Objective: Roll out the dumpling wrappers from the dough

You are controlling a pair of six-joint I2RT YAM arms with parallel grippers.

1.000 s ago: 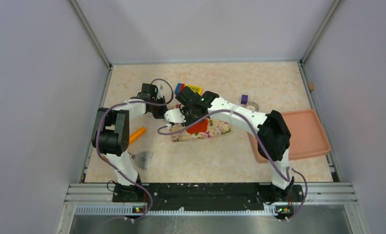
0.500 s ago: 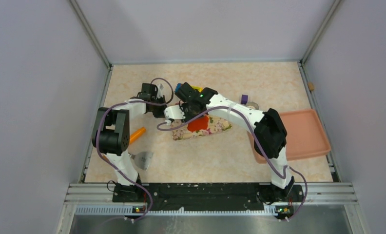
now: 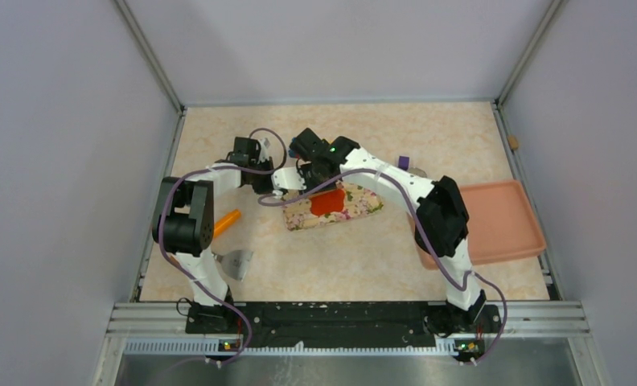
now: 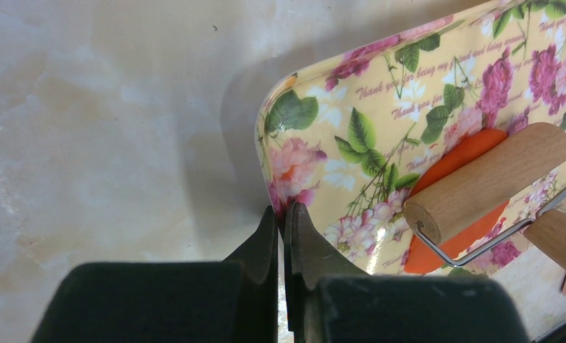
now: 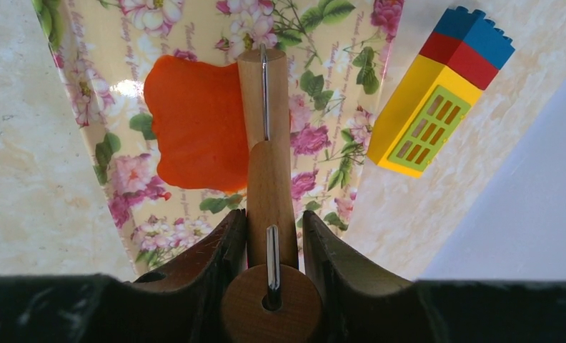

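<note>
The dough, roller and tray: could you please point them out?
dough (image 5: 194,132), right wrist view, middle of orange patch.
roller (image 4: 487,179), left wrist view, wooden drum.
tray (image 4: 323,121), left wrist view, bare floral corner.

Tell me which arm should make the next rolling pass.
Right. The right hand grips the rolling pin, its roller over the dough on the floral tray. The left hand pinches the tray's rim, likely steadying it.

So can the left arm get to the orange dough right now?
Probably not yet. The left end effector is shut on the tray rim, and the wooden roller in the right end effector sits on the dough. It would need to let go first.
</note>
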